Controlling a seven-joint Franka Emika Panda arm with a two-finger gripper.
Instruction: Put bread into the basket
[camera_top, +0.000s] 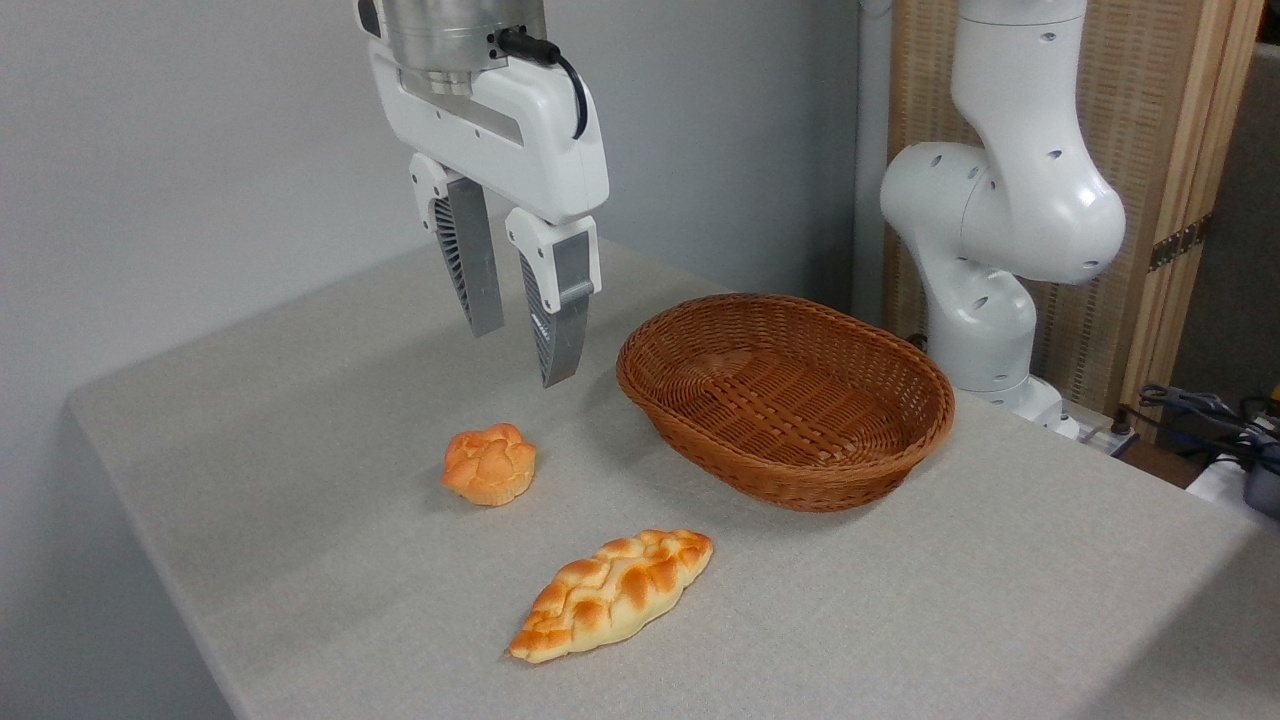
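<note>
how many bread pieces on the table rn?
2. The round bun lies on the table left of the basket; the braided loaf lies nearer the camera, in front of it. The basket holds none, nothing hidden.

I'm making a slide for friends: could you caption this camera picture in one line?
The robot's open hand hangs above the round bun, with a braided loaf nearby and the empty wicker basket waiting on the grey table.

Robotics lab, white robot arm (1010, 200) at grey table (900, 600), cables (1200, 410)
</note>
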